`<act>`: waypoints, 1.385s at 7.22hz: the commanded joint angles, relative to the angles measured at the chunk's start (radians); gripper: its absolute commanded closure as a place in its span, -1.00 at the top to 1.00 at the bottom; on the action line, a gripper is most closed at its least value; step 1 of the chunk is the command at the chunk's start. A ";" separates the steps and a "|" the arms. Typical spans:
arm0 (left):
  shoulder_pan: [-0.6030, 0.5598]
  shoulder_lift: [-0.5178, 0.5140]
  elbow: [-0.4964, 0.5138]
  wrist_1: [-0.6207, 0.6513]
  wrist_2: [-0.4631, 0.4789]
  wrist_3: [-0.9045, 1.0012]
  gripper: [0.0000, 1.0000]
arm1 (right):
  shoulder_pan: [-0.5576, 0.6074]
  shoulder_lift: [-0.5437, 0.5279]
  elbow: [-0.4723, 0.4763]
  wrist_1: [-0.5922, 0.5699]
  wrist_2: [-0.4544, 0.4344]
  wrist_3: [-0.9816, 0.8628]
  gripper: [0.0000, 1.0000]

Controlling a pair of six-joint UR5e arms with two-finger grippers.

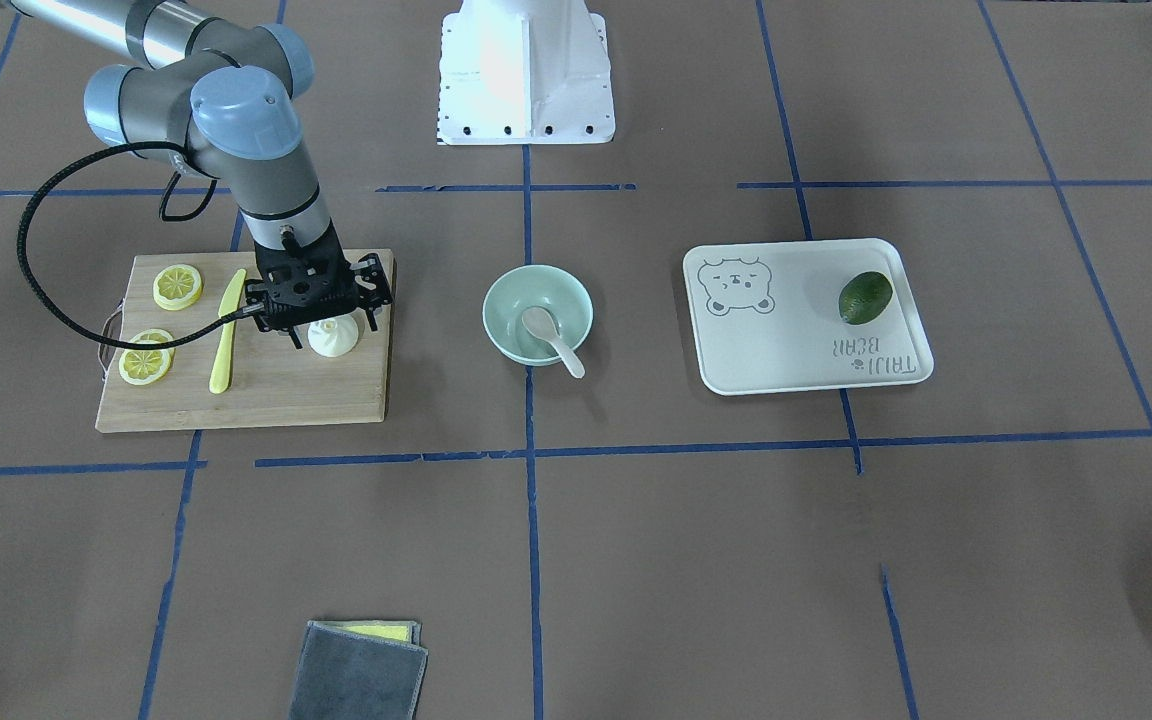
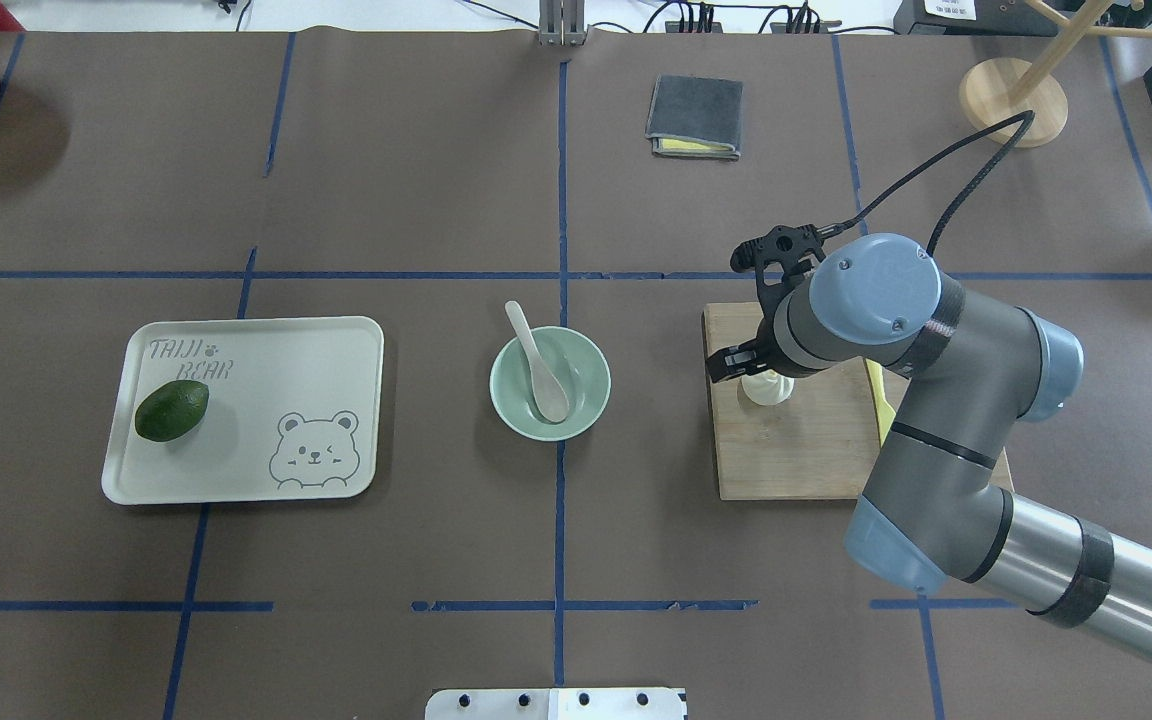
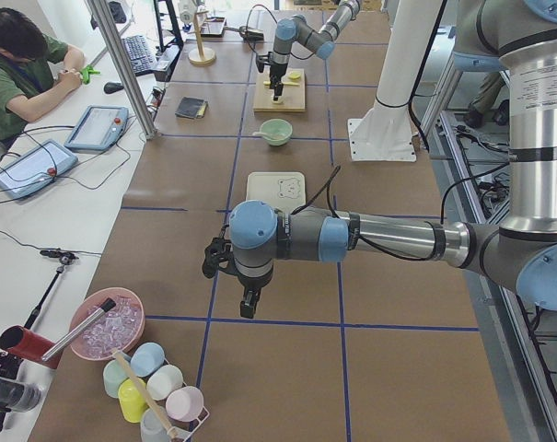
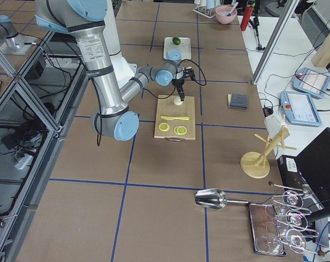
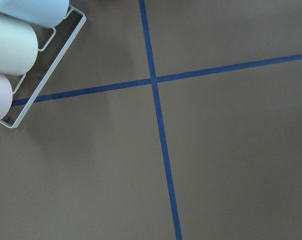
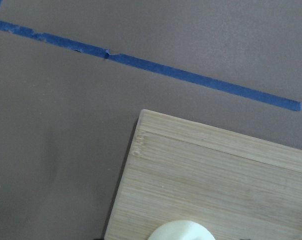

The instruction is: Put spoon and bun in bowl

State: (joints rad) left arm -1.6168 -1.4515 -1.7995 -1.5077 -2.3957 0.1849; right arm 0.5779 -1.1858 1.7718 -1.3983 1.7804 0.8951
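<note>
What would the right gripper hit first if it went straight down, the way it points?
Most likely the bun. The right gripper points down right over it, with its fingers on either side, and the board lies under the bun. How close the fingers are is hard to tell.

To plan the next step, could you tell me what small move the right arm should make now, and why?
Probably close the right gripper on the bun: the spoon already lies in the bowl, while the bun sits on the cutting board with the gripper apparently straddling it.
</note>
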 commanded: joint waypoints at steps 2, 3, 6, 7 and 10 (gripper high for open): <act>0.002 -0.007 0.002 0.000 -0.003 0.002 1.00 | -0.007 -0.003 -0.005 -0.001 -0.012 -0.001 -0.99; 0.000 -0.007 0.000 0.000 -0.003 0.002 1.00 | -0.007 -0.002 -0.005 -0.002 -0.010 -0.001 -1.00; 0.000 -0.007 -0.003 0.000 -0.003 0.002 1.00 | -0.016 0.058 0.011 -0.013 -0.010 0.028 -1.00; 0.000 -0.007 -0.003 0.000 -0.002 0.002 1.00 | -0.029 0.113 0.006 -0.030 -0.010 0.071 -1.00; 0.000 -0.006 -0.001 0.003 -0.002 0.002 1.00 | -0.129 0.351 -0.044 -0.174 -0.097 0.240 -1.00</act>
State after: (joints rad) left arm -1.6168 -1.4579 -1.8011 -1.5056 -2.3977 0.1872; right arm 0.4975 -0.9210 1.7556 -1.5399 1.7355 1.0654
